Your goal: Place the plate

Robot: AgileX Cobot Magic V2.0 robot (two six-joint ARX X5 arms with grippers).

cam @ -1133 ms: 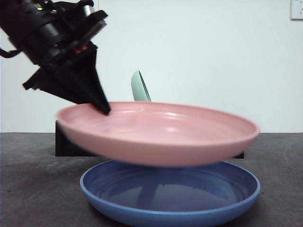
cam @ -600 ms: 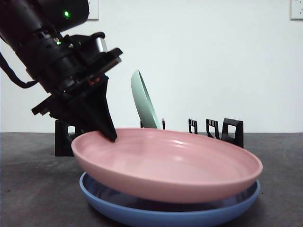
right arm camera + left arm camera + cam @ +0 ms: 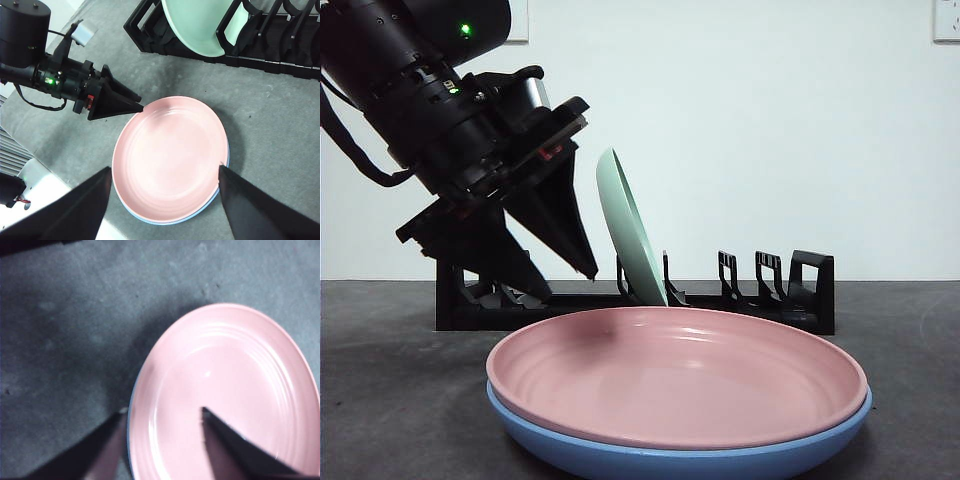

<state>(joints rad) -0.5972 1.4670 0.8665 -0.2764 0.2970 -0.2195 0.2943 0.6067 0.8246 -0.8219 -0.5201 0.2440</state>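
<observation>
The pink plate (image 3: pixel 680 375) lies flat, nested in the blue plate (image 3: pixel 670 460) on the grey table. It also shows in the left wrist view (image 3: pixel 235 390) and the right wrist view (image 3: pixel 170 155). My left gripper (image 3: pixel 567 282) is open and empty, just above the pink plate's left rim, one jaw outside the rim and one over the plate (image 3: pixel 163 410). The right wrist view shows it beside that rim (image 3: pixel 115 102). My right gripper (image 3: pixel 164 169) is open and empty, high above both plates.
A black dish rack (image 3: pixel 800 295) stands behind the plates, with a pale green plate (image 3: pixel 630 235) upright in a slot and several free slots to its right. The rack (image 3: pixel 280 60) and green plate (image 3: pixel 200 25) also show from above. The table's edge (image 3: pixel 30 150) runs at the left.
The pink plate came down from the air onto the blue plate and now lies level. My left gripper moved down slightly, let go of its rim and opened.
</observation>
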